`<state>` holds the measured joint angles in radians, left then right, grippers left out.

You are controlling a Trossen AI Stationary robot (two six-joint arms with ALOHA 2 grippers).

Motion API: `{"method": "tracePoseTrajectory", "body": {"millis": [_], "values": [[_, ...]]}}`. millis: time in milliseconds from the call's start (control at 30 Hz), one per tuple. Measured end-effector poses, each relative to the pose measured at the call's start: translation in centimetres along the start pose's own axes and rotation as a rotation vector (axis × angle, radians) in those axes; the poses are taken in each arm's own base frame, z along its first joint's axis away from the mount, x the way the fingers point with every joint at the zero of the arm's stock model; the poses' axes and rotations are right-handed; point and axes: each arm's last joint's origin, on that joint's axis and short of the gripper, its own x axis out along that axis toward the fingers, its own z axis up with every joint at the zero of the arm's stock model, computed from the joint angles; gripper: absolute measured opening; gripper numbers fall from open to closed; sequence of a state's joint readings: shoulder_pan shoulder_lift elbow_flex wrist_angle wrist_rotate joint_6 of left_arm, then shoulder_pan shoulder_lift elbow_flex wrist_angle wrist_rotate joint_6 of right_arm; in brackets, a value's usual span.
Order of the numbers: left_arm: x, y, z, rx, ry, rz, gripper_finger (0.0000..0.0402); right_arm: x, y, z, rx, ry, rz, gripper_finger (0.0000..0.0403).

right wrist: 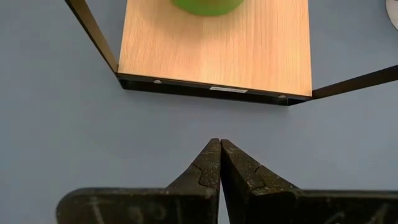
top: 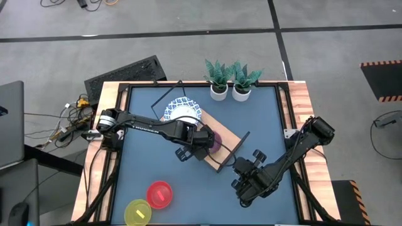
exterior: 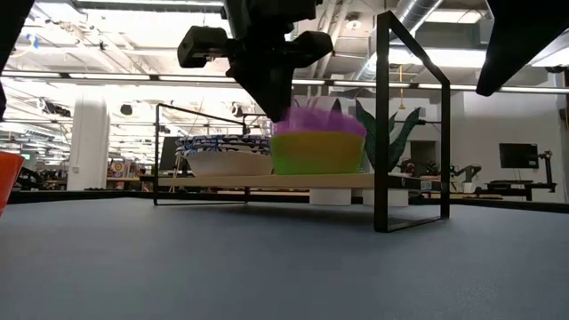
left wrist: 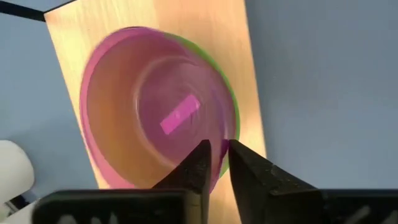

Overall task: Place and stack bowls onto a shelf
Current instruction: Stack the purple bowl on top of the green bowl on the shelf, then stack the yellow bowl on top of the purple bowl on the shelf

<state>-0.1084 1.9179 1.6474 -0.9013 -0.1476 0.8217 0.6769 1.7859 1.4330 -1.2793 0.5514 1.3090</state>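
The shelf's light-wood board (top: 227, 145) lies slantwise at the table's middle, with black wire frames (exterior: 413, 124) at its ends. A stack of white bowls with blue-patterned rims (top: 183, 113) sits on its far end. A green bowl (exterior: 317, 153) sits on the board beside the stack, and a purple bowl (left wrist: 155, 118) is nested in it. My left gripper (left wrist: 219, 149) is above them, opening at the purple bowl's rim. My right gripper (right wrist: 219, 144) is shut and empty over the tabletop just off the board's near end (right wrist: 217, 50). My left gripper is letting go of the purple bowl's rim (left wrist: 221, 138), one finger (left wrist: 199, 165) inside the bowl and the other (left wrist: 249, 171) outside. The fingers come from above, pointing down. The bowl sits mouth up inside the green bowl (left wrist: 231, 102), its top showing above the green rim (exterior: 318, 120).
A red bowl (top: 159, 193) and a yellow bowl (top: 138, 212) stand on the blue tabletop near its near left corner. Two small white plant pots (top: 229, 91) stand at the far edge. Wooden rails (top: 301, 107) border the table.
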Motion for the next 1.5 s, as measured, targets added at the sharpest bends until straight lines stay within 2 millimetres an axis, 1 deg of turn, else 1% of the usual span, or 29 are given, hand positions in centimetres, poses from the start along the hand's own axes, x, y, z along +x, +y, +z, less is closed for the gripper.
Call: {"method": "tracePoseTrajectory", "body": {"millis": [167, 267, 333, 533, 633, 767, 867, 967, 1100, 1300, 1400, 1500], "values": [[0.0, 0.1, 0.0, -0.002, 0.019, 0.024, 0.0083, 0.0, 0.0, 0.0, 0.000, 0.000, 0.000, 0.0031], [0.0, 0.1, -0.1, -0.026, 0.037, 0.041, 0.0101, 0.0, 0.0, 0.0, 0.000, 0.000, 0.000, 0.0031], [-0.4, 0.1, -0.2, -0.053, 0.035, 0.045, 0.0109, 0.0, 0.0, 0.0, 0.000, 0.000, 0.000, 0.0031], [-3.4, 0.8, -0.1, -0.179, 0.016, 0.034, 0.0116, 0.1, 0.0, 0.1, 0.004, -0.001, -0.003, 0.0031], [-4.9, 0.4, -0.4, -0.255, 0.005, -0.081, 0.0116, 0.1, -0.1, 0.2, 0.005, -0.004, -0.005, 0.0031], [-7.0, -1.0, -0.7, -0.361, -0.054, -0.300, 0.0116, 0.1, 0.0, 0.2, 0.006, -0.007, -0.003, 0.0031], [-8.0, -2.5, -0.7, -0.441, -0.013, -0.395, 0.0116, 0.1, 0.0, 0.2, 0.008, -0.008, 0.001, 0.0031], [-9.3, -4.0, 0.1, -0.493, 0.005, -0.410, 0.0116, 0.1, 0.1, 0.2, 0.010, -0.010, 0.005, 0.0031], [-11.0, -6.3, 1.6, -0.522, -0.003, -0.417, 0.0116, 0.0, 0.1, 0.1, 0.010, -0.011, 0.010, 0.0031], [-13.2, -9.7, 3.2, -0.587, 0.024, -0.337, 0.0116, -0.1, 0.2, 0.0, 0.000, -0.017, 0.016, 0.0031], [-13.6, -11.1, 3.2, -0.682, 0.050, -0.335, 0.0116, -0.1, 0.3, 0.0, 0.007, -0.021, 0.028, 0.0031], [-13.4, -12.7, 2.2, -0.767, 0.099, -0.344, 0.0116, -0.1, 0.4, 0.0, 0.008, -0.024, 0.030, 0.0031]]}}
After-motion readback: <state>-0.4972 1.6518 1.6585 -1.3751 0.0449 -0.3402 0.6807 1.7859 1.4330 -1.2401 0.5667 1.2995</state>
